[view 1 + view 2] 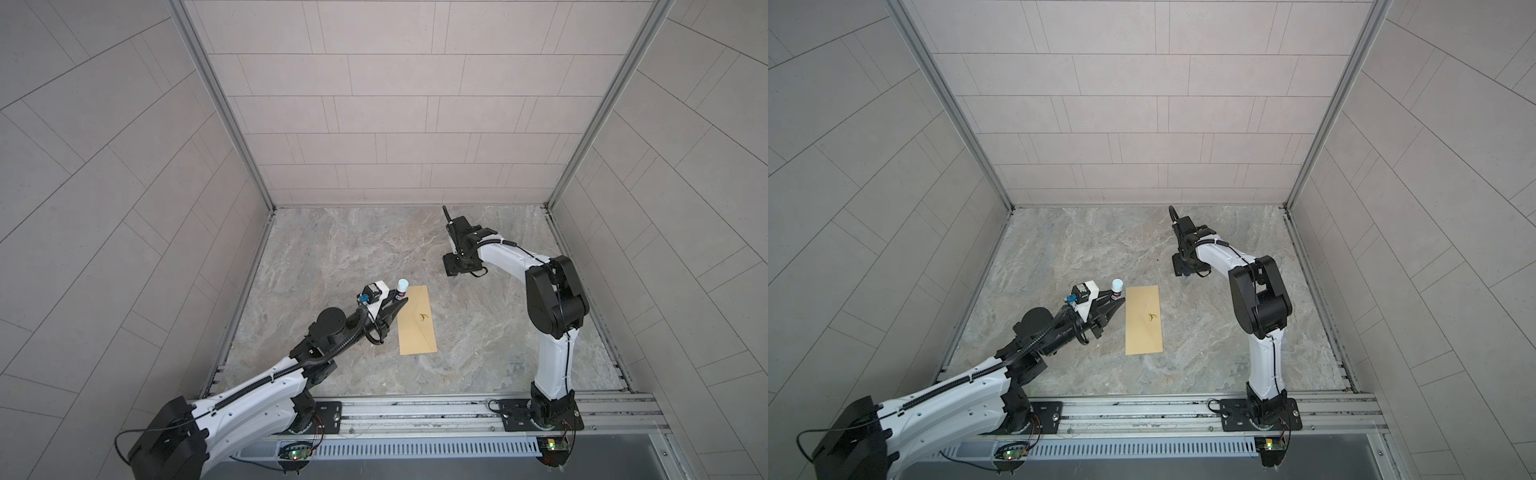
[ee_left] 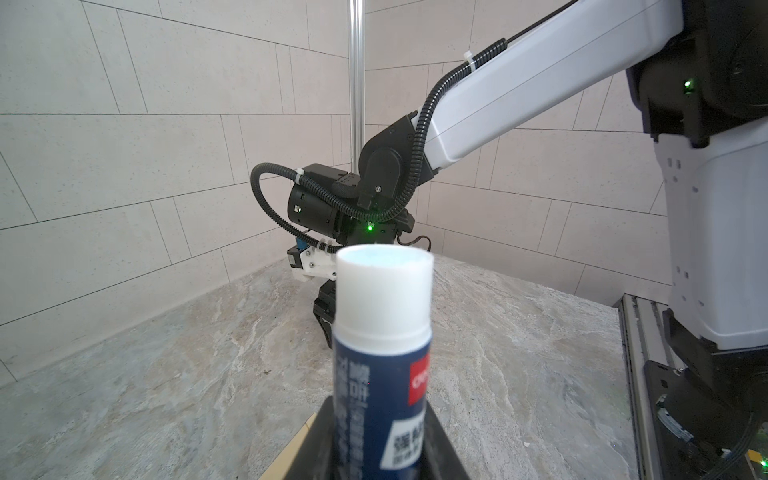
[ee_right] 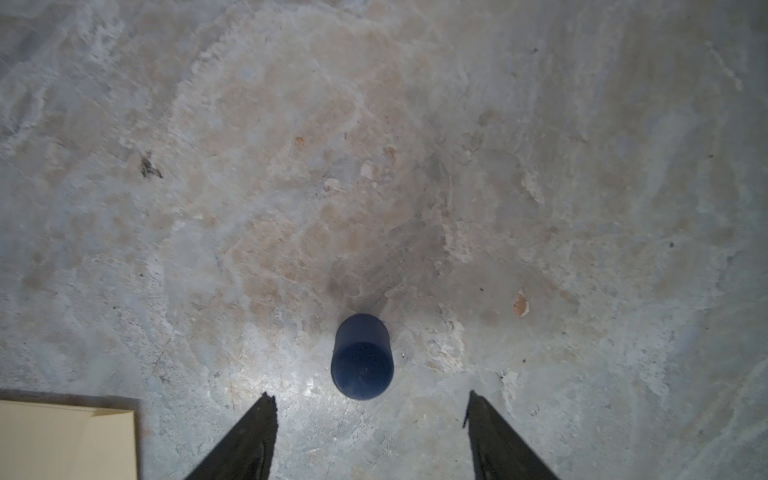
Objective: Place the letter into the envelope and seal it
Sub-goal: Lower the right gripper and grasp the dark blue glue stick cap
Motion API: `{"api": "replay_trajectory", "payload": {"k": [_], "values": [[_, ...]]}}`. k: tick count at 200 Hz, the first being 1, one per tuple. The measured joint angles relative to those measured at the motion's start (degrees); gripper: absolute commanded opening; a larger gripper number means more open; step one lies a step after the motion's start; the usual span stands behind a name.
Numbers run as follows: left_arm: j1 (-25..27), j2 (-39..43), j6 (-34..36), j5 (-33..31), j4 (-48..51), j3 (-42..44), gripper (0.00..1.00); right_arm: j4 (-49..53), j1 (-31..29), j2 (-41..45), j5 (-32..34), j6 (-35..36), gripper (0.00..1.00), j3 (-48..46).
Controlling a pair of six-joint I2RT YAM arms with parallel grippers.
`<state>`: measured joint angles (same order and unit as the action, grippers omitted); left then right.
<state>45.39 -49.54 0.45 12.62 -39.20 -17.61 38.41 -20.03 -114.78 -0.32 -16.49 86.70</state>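
Your left gripper (image 1: pixel 397 306) clamps uncapped glue stick (image 2: pixel 382 332), envelope (image 1: pixel 417 322) just beside its tips. Your right gripper (image 3: pixel 370 405) spread wide, empty, dark blue cap (image 3: pixel 362 357) just ahead of it.

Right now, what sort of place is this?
Probably a robot test cell, not a home or office: left arm and right arm bolted to an aluminium rail, with panel walls boxing in a marble-look tabletop.
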Motion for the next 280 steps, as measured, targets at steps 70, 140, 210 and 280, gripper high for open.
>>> {"api": "replay_trajectory", "payload": {"k": [70,140,210,280], "values": [[0.0,-1.0,0.4,-0.1,-0.1,0.0,0.00,0.4,0.0,-2.1,0.6,0.0,0.50,2.8],[0.0,-1.3,0.6,-0.1,-0.4,0.0,0.00,0.6,0.0,-4.1,0.7,0.0,0.40,3.0],[0.0,-1.6,0.6,-0.1,-0.4,0.0,0.00,0.5,0.0,-4.9,0.6,0.0,0.31,3.7],[0.0,-1.6,0.6,-0.1,-0.4,0.0,0.00,0.5,0.0,-4.9,0.6,0.0,0.28,3.7]]}}
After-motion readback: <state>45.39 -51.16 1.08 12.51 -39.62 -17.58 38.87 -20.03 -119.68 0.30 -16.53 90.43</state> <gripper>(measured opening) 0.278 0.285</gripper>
